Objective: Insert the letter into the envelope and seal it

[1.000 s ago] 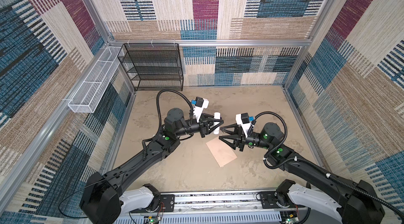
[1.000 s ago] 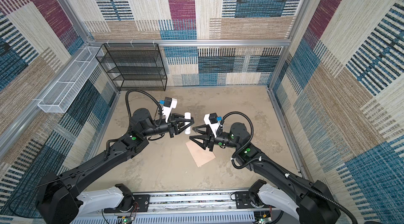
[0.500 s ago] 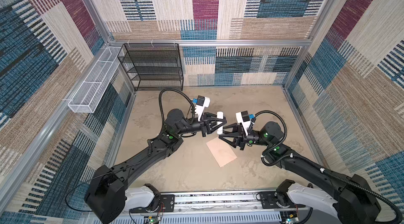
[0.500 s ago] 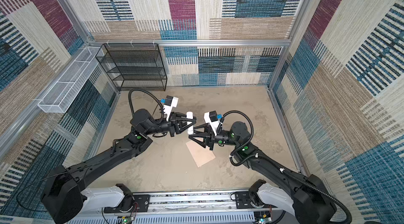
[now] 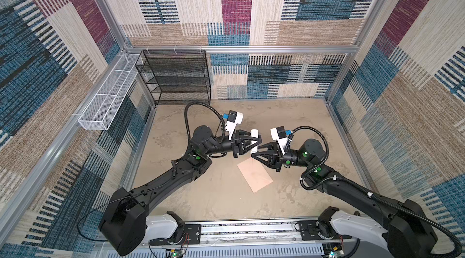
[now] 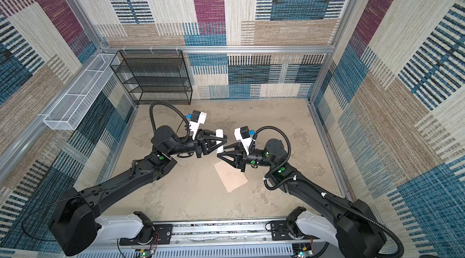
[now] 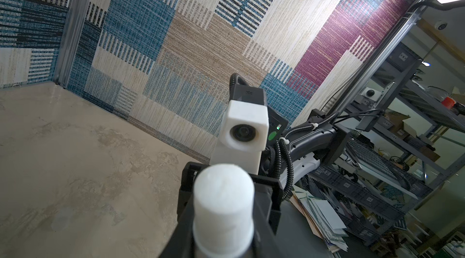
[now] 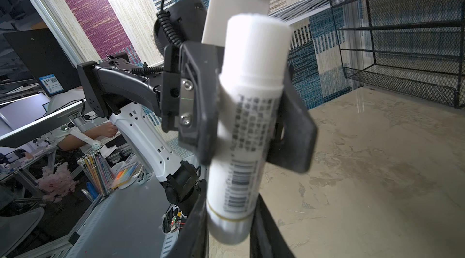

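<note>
- Both arms have drawn together since a second ago, and the right gripper has narrowed its jaws.
- My left gripper is clamped on the white tube, above the table.
- The tube's lower end sits between the right jaws; I can't tell whether they grip it.
- The envelope lies flat on the table under the right gripper; I can't tell what it holds.

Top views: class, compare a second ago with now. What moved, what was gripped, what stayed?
The left gripper carried the white tube slightly toward the right gripper, which advanced and narrowed its jaws around the tube's base; a firm grip is unclear. The left gripper kept its hold; the envelope stayed put.
</note>
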Controlling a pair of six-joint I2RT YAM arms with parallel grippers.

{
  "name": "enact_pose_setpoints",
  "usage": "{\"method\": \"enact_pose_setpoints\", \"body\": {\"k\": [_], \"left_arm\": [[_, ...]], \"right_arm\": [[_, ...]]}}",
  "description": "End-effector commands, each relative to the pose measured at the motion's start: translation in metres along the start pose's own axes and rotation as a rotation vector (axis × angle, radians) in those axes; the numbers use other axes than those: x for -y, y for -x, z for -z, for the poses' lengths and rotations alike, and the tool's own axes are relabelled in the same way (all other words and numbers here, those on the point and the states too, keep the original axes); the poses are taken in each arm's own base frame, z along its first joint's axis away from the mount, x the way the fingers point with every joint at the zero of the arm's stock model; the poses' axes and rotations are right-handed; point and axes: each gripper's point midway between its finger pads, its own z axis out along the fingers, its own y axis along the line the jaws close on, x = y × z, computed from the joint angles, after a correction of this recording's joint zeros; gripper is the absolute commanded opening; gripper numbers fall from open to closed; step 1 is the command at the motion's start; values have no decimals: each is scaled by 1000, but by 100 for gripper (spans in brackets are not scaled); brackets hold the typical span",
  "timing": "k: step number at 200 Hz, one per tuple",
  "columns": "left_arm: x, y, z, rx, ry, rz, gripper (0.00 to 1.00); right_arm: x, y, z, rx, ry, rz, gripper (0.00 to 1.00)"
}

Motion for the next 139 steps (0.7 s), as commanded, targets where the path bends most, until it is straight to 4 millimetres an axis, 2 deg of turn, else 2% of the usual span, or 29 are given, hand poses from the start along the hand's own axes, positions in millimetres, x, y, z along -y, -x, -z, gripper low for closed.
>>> {"method": "enact_pose_setpoints", "body": {"k": [1,50,75,101,139], "left_arm": [[-11,-5,0,-10,52,0,0],[-37,-25,10,-41,212,8,0],[-54,-31,19,-48,349,-10,0],[-70,-39,27,-51,464,-4,0],[-79,-45,30,-40,539,5,0]], "right_arm": [[-15,19,1,50,46,58,24],[-9,29,4,66,-32,45,21],[-2,34,7,69,-98,39,21],[-5,45,11,106,-159,60,17],[-11,48,-3,80,-273,140,17]]}}
